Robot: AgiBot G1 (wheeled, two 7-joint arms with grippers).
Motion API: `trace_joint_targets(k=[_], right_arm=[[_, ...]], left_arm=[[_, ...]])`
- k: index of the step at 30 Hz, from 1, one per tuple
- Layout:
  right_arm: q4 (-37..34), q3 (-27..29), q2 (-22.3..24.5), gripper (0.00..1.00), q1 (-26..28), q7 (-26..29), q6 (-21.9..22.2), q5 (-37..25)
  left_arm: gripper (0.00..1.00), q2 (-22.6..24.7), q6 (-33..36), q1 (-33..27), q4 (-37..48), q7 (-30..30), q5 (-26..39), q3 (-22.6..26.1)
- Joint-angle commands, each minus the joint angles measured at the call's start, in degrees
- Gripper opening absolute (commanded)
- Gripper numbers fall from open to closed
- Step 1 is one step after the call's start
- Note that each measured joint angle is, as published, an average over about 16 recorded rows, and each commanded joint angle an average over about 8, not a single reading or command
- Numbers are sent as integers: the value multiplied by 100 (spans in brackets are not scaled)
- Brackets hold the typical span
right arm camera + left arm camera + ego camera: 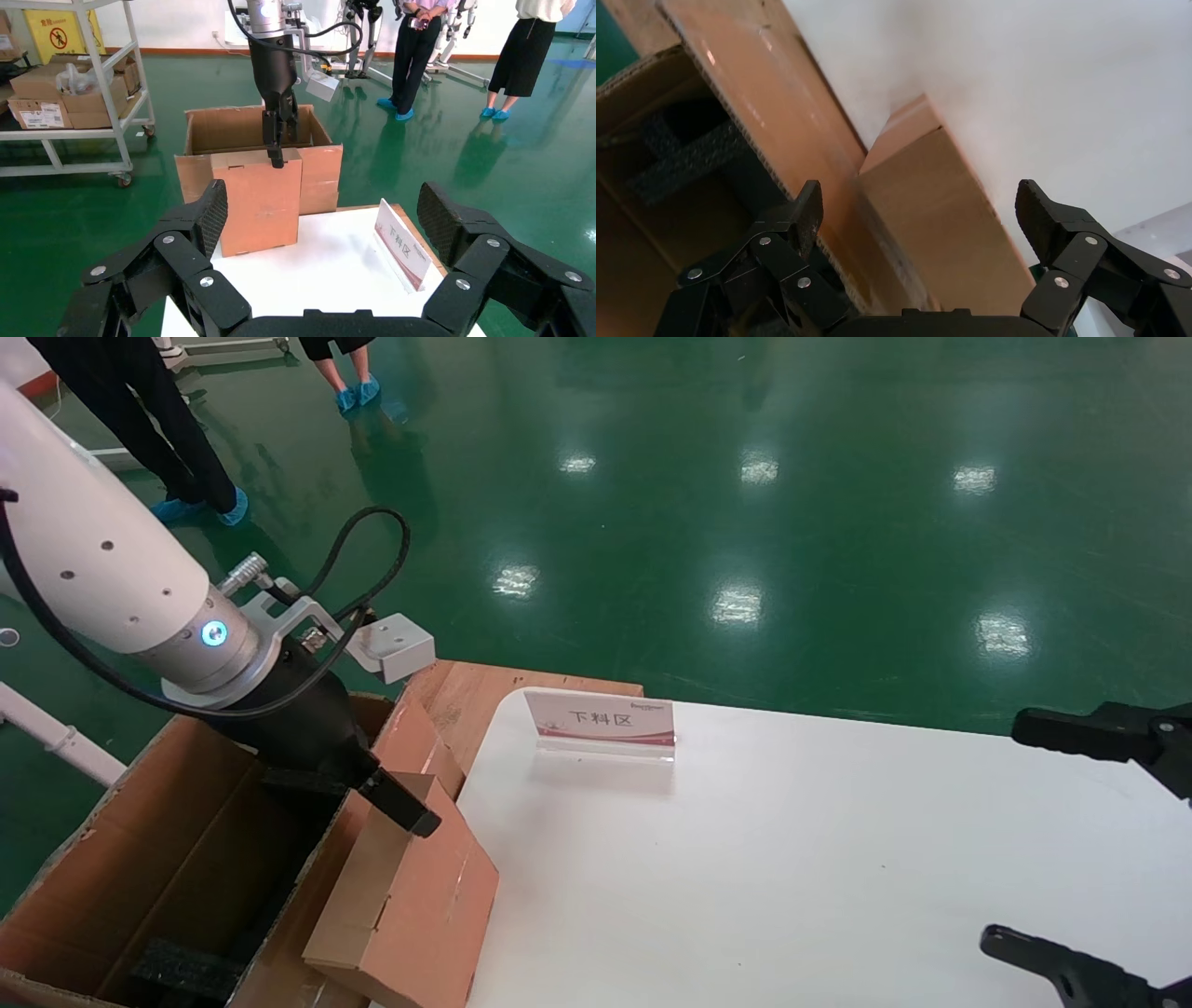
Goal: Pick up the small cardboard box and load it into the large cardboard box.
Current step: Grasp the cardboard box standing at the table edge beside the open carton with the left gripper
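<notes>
The small cardboard box stands on edge at the white table's left rim, leaning toward the large cardboard box. From the right wrist it shows upright in front of the large carton. My left gripper hangs over the small box's top edge, open. In its wrist view the gripper straddles both the small box and the large carton's side flap, with neither finger touching. My right gripper is parked open over the table's right side.
A sign stand sits at the back of the white table. A wooden board lies behind the table's corner. Black foam rests on the large carton's floor. People stand on the green floor; a shelf cart is nearer.
</notes>
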Motion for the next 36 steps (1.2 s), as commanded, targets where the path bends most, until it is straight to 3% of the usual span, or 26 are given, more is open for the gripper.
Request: trace_joint_targets(k=[1, 18, 36], right_arm=[[0, -1, 0, 100, 0, 0, 0, 1], [0, -7, 3, 100, 2, -4, 3, 5], [-1, -13, 6, 100, 2, -7, 7, 10]], left_arm=[[100, 39, -10, -106, 1, -110, -52, 229], [100, 232, -143, -485, 0, -476, -580, 1276], [100, 316, -297, -497, -2, -573, -700, 1763]])
